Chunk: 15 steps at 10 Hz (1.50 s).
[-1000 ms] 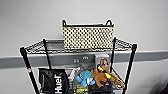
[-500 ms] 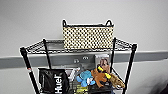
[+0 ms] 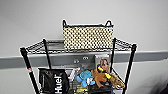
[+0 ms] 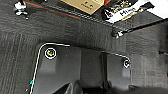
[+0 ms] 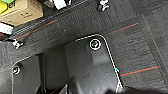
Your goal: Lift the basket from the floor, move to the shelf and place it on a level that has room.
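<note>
Your basket (image 3: 87, 37) sits upright on the uppermost level (image 3: 53, 47) of the shelf (image 3: 128, 63), roughly centred between the posts, its long side facing you and its base resting on the wire grid. Both dark loop handles stand up at its two ends, against the pale wall (image 3: 30, 22) behind. Nothing of the robot touches it in your head view.

On the tier below you have the black Huel bag (image 3: 53, 81) toward the left, a blue soft toy (image 3: 85, 78) in the middle, and an orange-brown plush toy (image 3: 103, 76) to the right, with a small upright box (image 3: 102, 61) behind them.

Your wrist cameras both look down at the floor (image 4: 22, 57), the dark grey carpet tiles. In the left wrist view you see a castor (image 4: 20, 7) of the rack, a cardboard box (image 4: 85, 5) on the lowest tier and a black-and-white printed packet (image 4: 125, 11) beside it. The right wrist view shows another cardboard box (image 5: 21, 11) and a castor (image 5: 103, 5) on the carpet, which has thin orange-red lines across it.

As for the claw on either arm, you cannot tell from these views whether it is spread or closed; the fingers are not made out, and nothing is seen held in either.
</note>
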Available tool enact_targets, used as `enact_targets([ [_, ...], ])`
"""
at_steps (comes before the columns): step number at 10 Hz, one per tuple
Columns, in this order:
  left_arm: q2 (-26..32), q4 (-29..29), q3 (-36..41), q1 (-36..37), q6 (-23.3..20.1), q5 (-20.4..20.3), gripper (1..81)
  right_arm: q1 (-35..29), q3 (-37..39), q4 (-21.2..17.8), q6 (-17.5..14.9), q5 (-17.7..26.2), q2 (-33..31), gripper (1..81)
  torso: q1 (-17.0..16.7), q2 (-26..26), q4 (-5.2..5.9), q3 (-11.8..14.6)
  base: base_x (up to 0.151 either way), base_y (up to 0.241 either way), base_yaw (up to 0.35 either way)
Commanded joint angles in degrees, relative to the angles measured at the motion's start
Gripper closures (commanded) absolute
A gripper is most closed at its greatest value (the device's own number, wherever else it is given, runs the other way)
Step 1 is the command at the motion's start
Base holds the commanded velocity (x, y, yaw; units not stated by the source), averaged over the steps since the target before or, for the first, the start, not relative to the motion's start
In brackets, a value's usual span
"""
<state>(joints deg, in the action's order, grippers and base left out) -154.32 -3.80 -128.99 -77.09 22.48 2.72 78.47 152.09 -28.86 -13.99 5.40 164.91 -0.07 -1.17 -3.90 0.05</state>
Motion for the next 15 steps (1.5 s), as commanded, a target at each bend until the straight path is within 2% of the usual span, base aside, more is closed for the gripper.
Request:
enact_targets([
  [1, -4.69, -2.61, -7.51, 1.81, -0.42, 2.38, 1.0, -1.52, 5.31, -0.32, -2.7, 1.46, 4.75, 1.0, 0.07, 0.0, 0.0, 0.0, 0.0, 0.0, 0.0],
  [2, -5.92, -2.61, -9.44, 1.64, -0.42, 2.38, 1.0, -0.9, 6.01, -0.32, -3.5, -0.48, 5.63, 1.0, 0.07, 0.0, 0.0, 0.0, 0.0, 0.0, 0.0],
  [6, -10.74, -4.02, -16.9, 0.85, -0.42, 2.38, 1.0, -0.19, 8.12, -0.33, -3.76, -0.92, 7.65, 1.0, 0.07, -0.02, 0.0, 0.02, 0.0, 0.0, 0.0],
  [9, -14.61, -5.86, -22.97, 0.32, -0.42, 2.29, 1.0, 1.65, 8.21, -0.32, -3.67, -4.69, 9.4, 1.0, 0.07, -0.04, 0.0, 0.02, 0.0, 0.0, 0.0],
  [13, -19.09, -7.09, -31.04, 0.32, -0.41, 2.55, 1.0, 2.27, 7.95, -0.5, -3.5, -4.7, 10.29, 1.0, 0.07, -0.04, 0.0, 0.05, 0.0, 0.0, 0.0],
  [15, -20.24, -7.09, -32.47, 0.32, -0.33, 2.9, 1.0, 2.27, 8.21, -0.41, -3.5, -4.7, 10.81, 1.0, 0.07, -0.06, 0.0, 0.05, 0.0, 0.0, 0.0],
])
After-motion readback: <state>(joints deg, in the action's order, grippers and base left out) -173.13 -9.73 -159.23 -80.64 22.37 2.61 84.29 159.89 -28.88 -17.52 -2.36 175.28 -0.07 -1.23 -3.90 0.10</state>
